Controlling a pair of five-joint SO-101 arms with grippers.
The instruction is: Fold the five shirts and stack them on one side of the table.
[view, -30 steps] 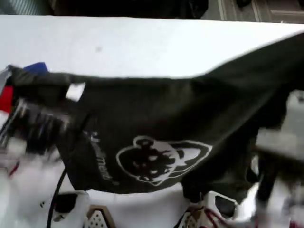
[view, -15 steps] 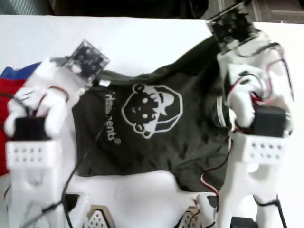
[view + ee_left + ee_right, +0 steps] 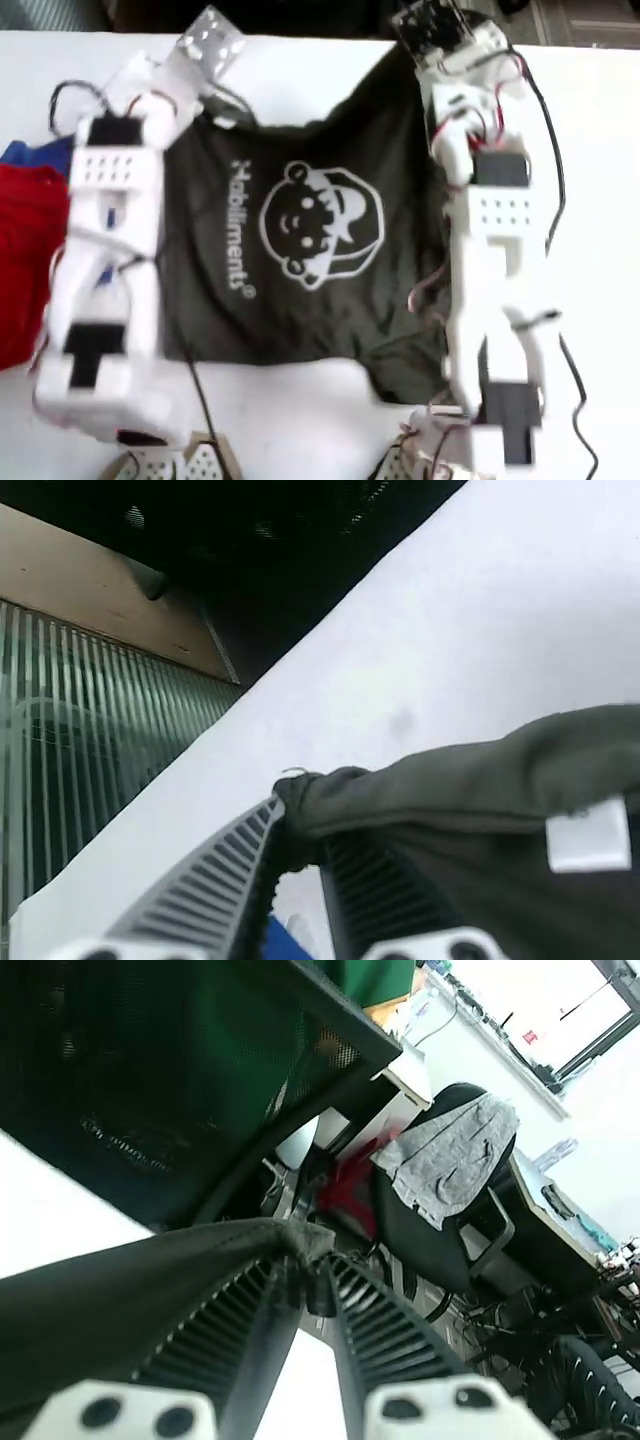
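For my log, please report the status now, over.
Left gripper shut on dark shirt, far edge. Right gripper likewise. Shirt spread, print up, not folded. Red shirt beside left arm.

White lettering [image 3: 241,224] runs beside a cartoon-face logo [image 3: 322,224] on the dark shirt [image 3: 300,320].

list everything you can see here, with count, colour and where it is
dark shirt: 1, dark olive with white print, spread on the table
red shirt: 1, red, beside the left arm
blue shirt: 1, blue, just beyond the red shirt
table: 1, white
office chair: 1, black, grey cloth draped over it, in the room behind
left gripper: 1, fingers shut on a shirt corner
right gripper: 1, fingers shut on another corner
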